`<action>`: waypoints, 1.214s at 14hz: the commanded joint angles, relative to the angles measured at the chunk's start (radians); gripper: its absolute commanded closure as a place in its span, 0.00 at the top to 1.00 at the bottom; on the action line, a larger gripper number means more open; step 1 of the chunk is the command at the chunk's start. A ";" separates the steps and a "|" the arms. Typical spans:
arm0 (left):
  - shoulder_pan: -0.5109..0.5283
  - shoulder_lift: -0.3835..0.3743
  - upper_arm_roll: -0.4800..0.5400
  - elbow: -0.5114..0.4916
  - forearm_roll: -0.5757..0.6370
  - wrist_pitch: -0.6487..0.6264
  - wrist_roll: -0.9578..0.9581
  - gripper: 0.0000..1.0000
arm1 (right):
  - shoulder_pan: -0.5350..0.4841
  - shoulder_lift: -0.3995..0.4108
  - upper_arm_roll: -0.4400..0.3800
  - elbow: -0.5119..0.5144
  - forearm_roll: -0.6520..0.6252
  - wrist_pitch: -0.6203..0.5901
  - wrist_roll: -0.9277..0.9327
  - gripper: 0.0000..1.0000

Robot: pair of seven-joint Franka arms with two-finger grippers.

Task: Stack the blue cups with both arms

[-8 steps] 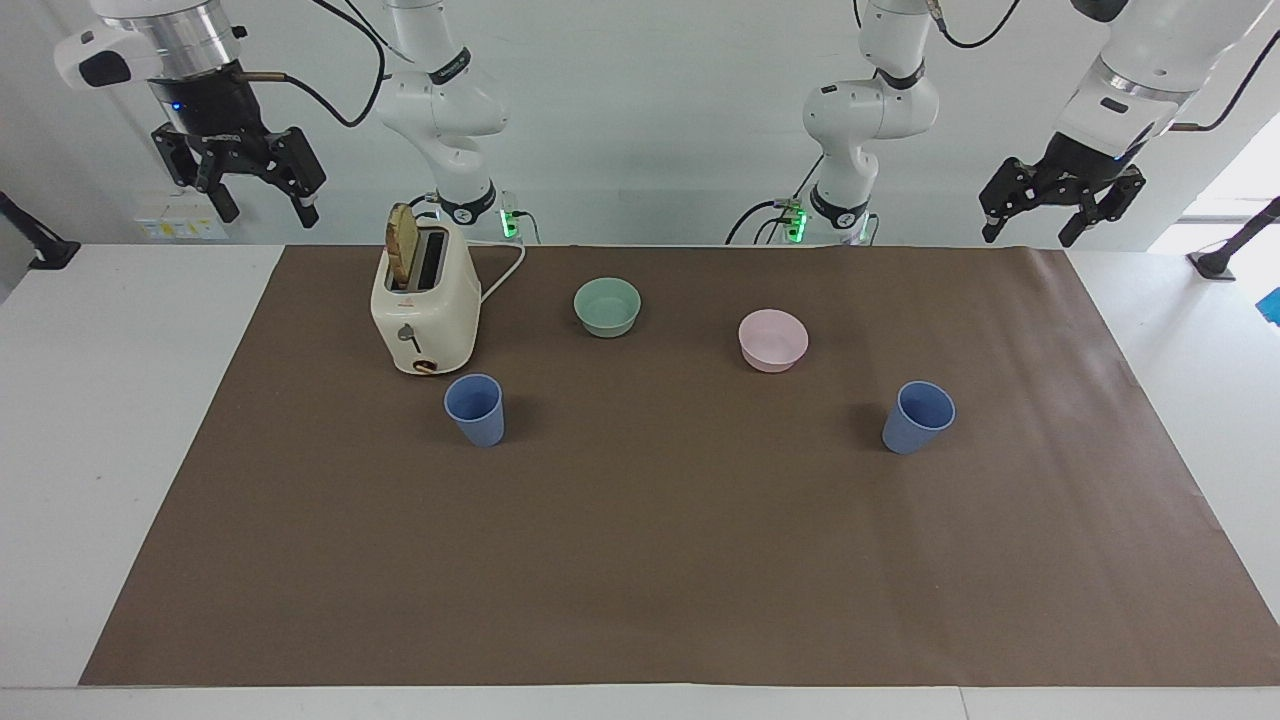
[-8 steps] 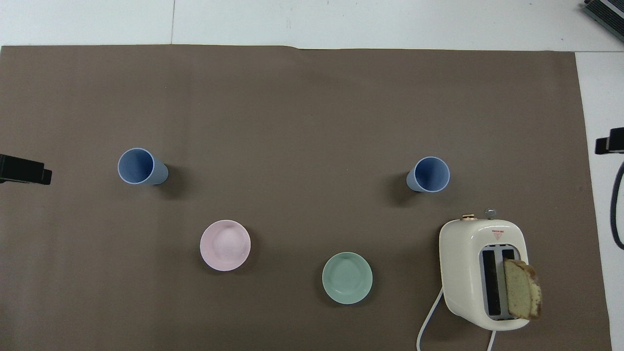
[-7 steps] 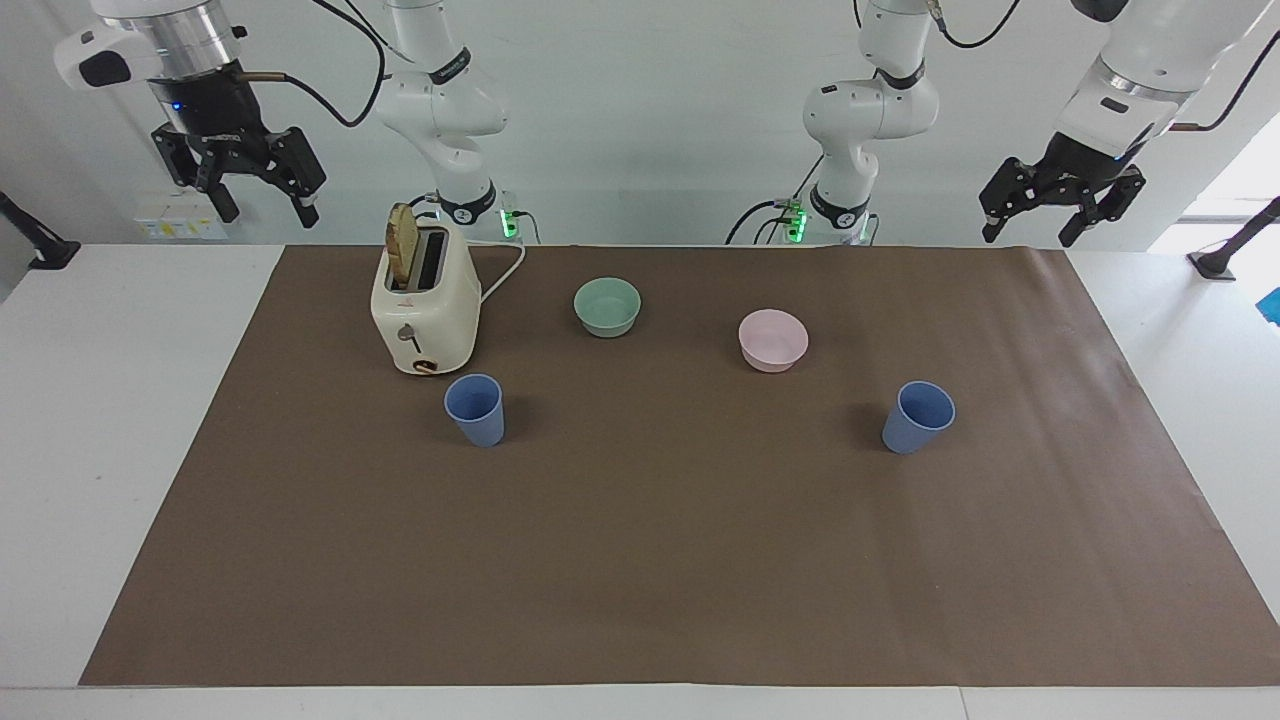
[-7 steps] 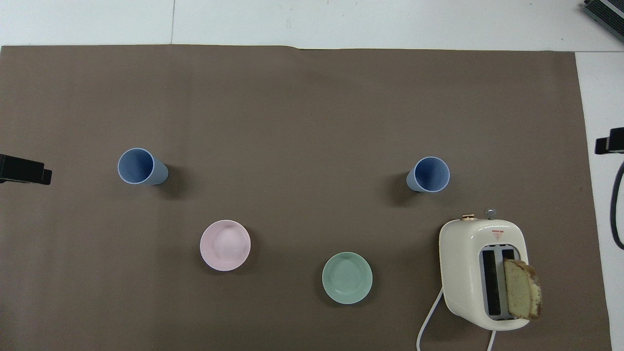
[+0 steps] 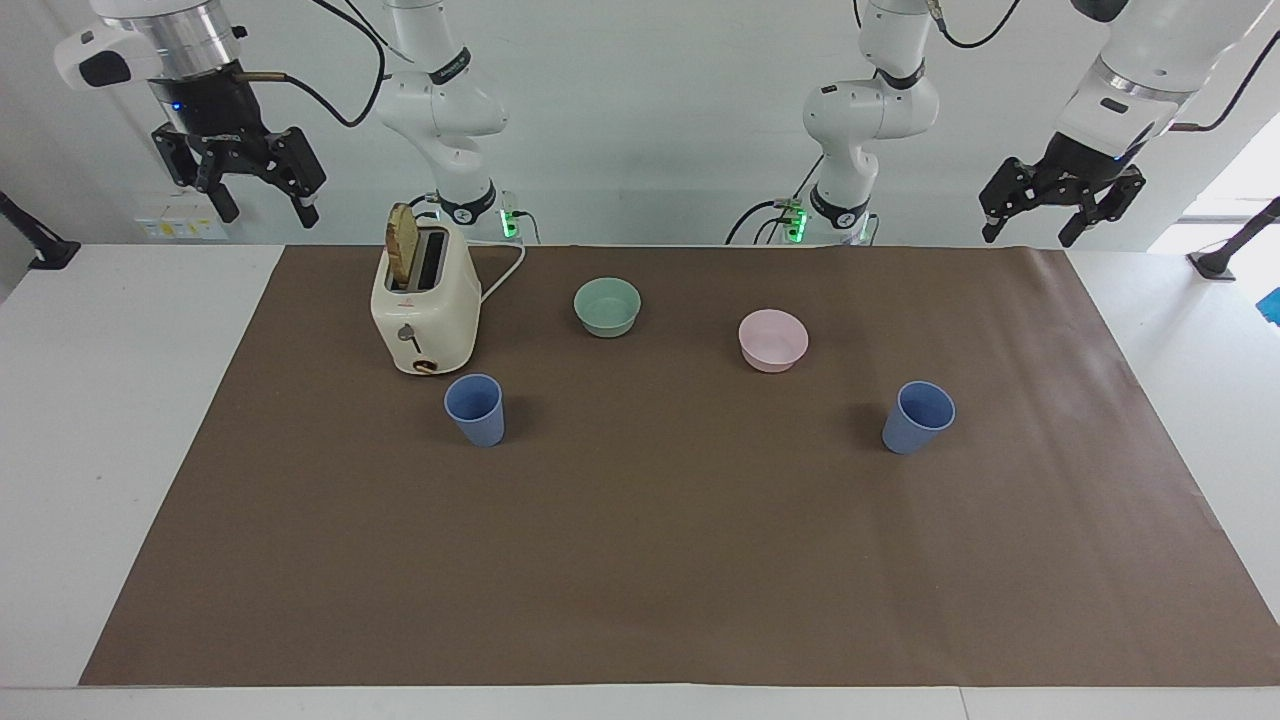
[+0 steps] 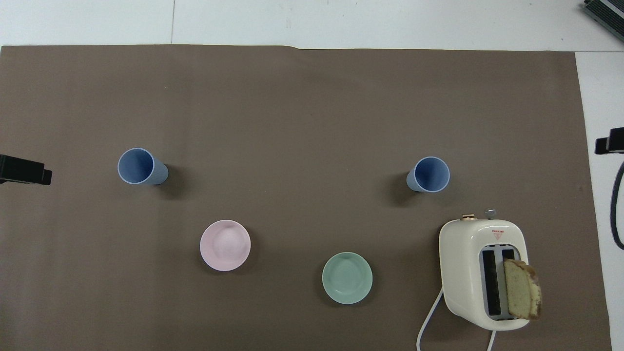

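Brown paper (image 5: pixel 660 560) covers my table; facing, both blue cups (image 5: pixel 475 409) (image 5: pixel 918 417) stand upright, well apart, untouched. Left gripper (image 5: pixel 1032 228) and right gripper (image 5: pixel 262 208) hang raised, fingers spread. Overhead, the cups (image 6: pixel 138 166) (image 6: pixel 429 174) sit farther out than the pink bowl (image 6: pixel 225 244) and toaster (image 6: pixel 482 273).

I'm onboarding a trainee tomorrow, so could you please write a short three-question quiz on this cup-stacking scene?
1. True or false: one blue cup is already nested inside the other.
2. Which item stands nearest the blue cup at the right arm's end of the table? A) pink bowl B) toaster C) green bowl
3. Fill in: both tools hang raised and ____.

Key
1. False. The blue cup at the right arm's end and the blue cup at the left arm's end stand upright, far apart.
2. B. The toaster, holding a bread slice, not the pink bowl or green bowl.
3. Open: left tool, right tool.
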 commanded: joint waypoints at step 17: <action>0.079 0.054 0.011 -0.174 0.009 0.270 0.003 1.00 | -0.003 0.003 0.006 0.016 -0.006 -0.020 0.011 1.00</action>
